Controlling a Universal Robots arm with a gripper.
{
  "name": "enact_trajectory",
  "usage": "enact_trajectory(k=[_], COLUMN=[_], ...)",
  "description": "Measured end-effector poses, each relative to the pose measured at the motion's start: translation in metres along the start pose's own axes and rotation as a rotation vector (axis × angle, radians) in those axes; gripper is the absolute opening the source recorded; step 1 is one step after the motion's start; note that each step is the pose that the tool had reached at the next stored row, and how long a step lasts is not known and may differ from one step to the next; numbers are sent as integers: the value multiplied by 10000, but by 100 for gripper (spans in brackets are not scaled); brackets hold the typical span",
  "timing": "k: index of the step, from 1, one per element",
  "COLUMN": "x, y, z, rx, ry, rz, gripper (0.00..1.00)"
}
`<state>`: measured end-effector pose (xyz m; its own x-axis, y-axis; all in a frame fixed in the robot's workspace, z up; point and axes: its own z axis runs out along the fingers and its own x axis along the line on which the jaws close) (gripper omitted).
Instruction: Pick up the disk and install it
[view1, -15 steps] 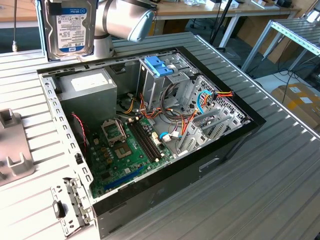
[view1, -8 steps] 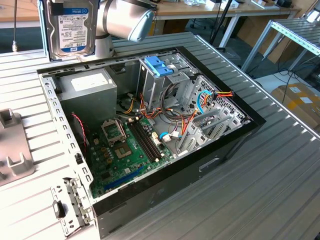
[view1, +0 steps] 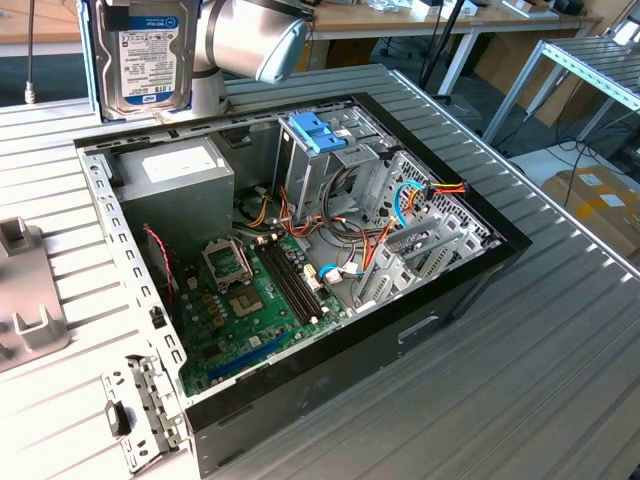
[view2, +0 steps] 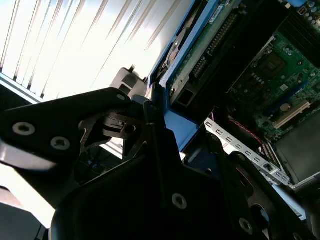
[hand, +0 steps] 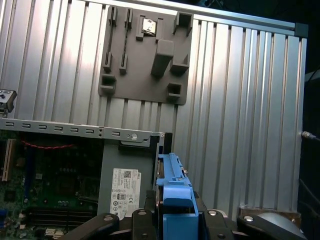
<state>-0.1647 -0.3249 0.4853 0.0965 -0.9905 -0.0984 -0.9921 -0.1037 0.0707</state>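
The disk, a grey-metal hard drive with a white label, hangs upright above the back corner of the open computer case, at the exterior view's left. Its light-blue side rail runs between the black fingers of my gripper, which is shut on it. In the second wrist view the disk sticks out past the gripper, with the motherboard beyond. The arm's silver wrist sits just beside the disk.
Inside the case are the grey power supply, the green motherboard, loose cables and a drive cage topped by a blue tabbed piece. A grey fixture plate lies on the ribbed metal table beside the case.
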Motion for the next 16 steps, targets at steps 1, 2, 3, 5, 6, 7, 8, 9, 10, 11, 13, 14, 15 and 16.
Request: enact_trajectory(k=[1, 2, 3, 5, 6, 7, 8, 9, 10, 11, 13, 14, 15, 16], x=[0, 0, 1, 1, 1, 2, 2, 2, 3, 3, 4, 4, 4, 5], y=[-2, -4, -6, -10, -12, -15, -18, -20, -25, -28, -34, -36, -38, -40], z=[0, 0, 1, 1, 1, 2, 2, 2, 3, 3, 4, 4, 4, 4], rx=[0, 0, 0, 0, 0, 0, 0, 0, 1, 1, 0, 0, 0, 0], ry=[0, 0, 0, 0, 0, 0, 0, 0, 1, 1, 0, 0, 0, 0], rz=[0, 0, 1, 0, 0, 1, 0, 0, 0, 0, 1, 0, 1, 1], gripper=[37, 37, 37, 37, 37, 37, 37, 37, 37, 37, 37, 37, 37, 37])
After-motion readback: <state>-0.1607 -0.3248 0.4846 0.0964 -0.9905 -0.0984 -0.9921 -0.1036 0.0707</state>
